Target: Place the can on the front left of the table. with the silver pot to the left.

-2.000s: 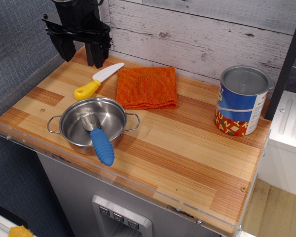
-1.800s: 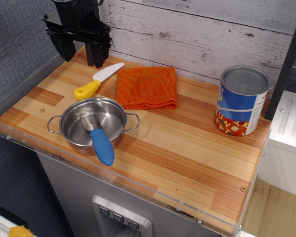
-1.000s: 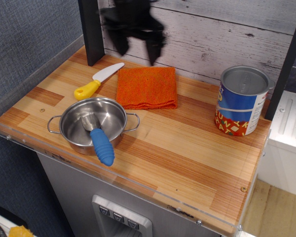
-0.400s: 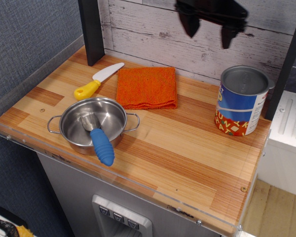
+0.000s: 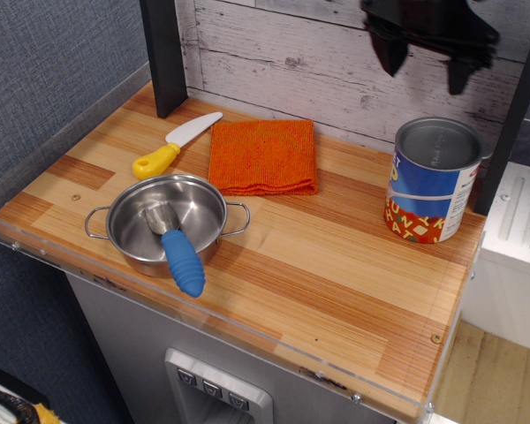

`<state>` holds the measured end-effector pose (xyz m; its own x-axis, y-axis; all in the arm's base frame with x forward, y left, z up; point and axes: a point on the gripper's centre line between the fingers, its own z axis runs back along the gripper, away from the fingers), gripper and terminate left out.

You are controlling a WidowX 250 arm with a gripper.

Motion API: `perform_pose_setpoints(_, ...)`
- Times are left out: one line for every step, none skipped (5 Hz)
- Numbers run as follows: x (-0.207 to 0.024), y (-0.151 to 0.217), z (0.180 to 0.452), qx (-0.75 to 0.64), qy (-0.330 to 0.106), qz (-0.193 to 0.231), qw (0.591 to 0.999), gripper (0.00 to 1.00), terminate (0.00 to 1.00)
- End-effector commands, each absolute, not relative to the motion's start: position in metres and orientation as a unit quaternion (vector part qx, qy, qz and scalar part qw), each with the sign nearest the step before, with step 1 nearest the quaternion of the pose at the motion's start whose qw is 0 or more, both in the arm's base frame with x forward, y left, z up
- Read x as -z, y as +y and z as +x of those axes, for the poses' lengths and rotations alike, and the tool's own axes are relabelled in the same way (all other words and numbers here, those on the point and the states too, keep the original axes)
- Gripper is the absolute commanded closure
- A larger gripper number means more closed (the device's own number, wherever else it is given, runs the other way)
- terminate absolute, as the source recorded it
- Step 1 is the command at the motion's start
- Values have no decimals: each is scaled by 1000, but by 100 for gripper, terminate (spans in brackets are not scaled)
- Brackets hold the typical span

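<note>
One can [image 5: 433, 181]: grey lid, blue label, red-yellow base, upright | pincer [image 5: 426, 72]: fingers spread, above it

End effector [image 5: 427, 69] blurred, top cut off by frame edge, utensil head [image 5: 160, 218] indistinct inside silver pot [image 5: 166, 223]

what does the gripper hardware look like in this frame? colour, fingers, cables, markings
The gripper is all black, with a blocky body cut off by the top edge of the frame and two short tapering fingers pointing down. It is motion-blurred, so no markings, labels or cables can be made out. No arm links are visible above it.
</note>
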<state>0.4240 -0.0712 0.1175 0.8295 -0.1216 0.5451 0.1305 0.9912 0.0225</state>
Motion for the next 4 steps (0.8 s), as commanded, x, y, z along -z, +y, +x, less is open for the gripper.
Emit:
perform_pose_setpoints(-120,-90,434,76,-290,-3,954,0,0)
perform_pose_setpoints(-111,-93,435,82,-289,-14,954,0,0)
perform_pose_setpoints(-104,-96,433,90,-285,-17,954,0,0)
perform_pose_setpoints(-105,-99,423,103,-282,-30,953,0,0)
